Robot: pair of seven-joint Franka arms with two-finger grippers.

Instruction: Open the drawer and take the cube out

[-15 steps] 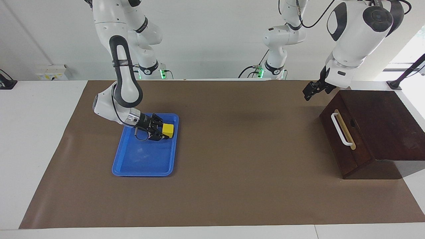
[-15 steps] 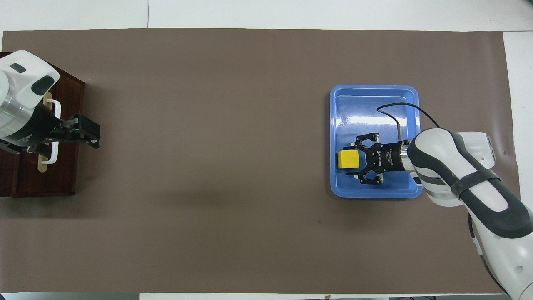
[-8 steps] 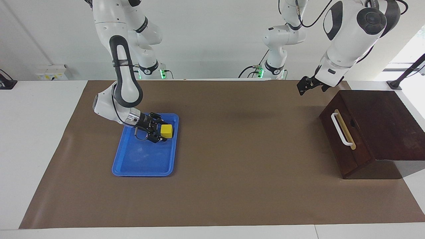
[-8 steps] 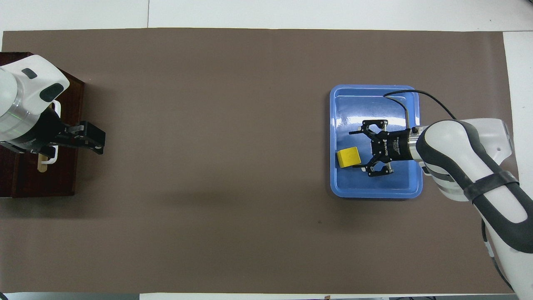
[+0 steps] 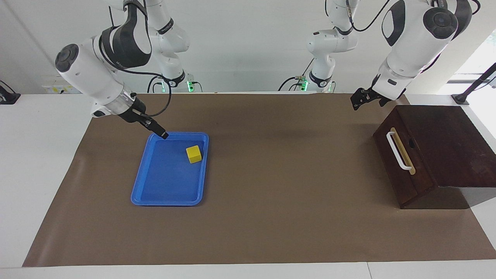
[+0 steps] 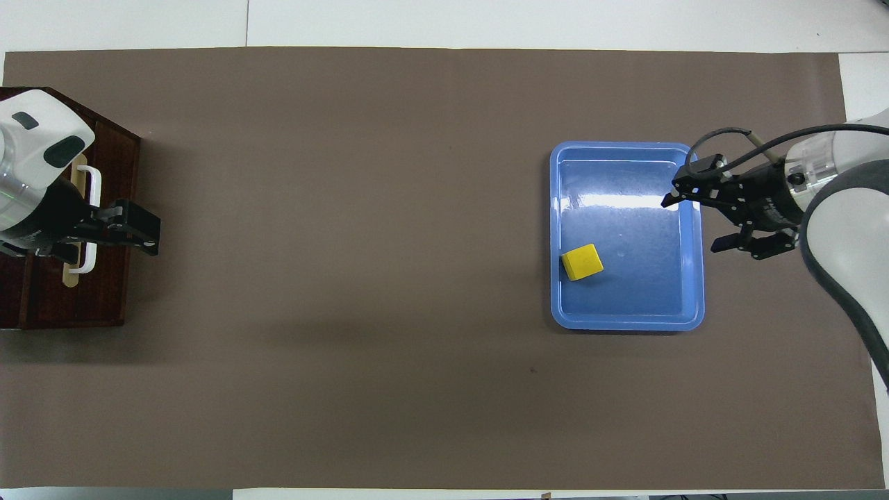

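No legible text, labels, brands or numbers anywhere in either view. Markings on the arms and wall fixtures too small to read.

Robotics lab: two Franka arms (image 5: 97, 73), papered table (image 5: 271, 217), white walls.

White wall (image 5: 240, 46) at the back, plain. White table (image 5: 42, 162) w/ a big brown mat (image 5: 271, 193) covering most of the top; bare white strips at both ends & along the edges. Bright daylight from a window (image 5: 480, 58) toward the left arm's end. Small white box w/ yellow labels (image 5: 62, 85) on the wall at the other end.
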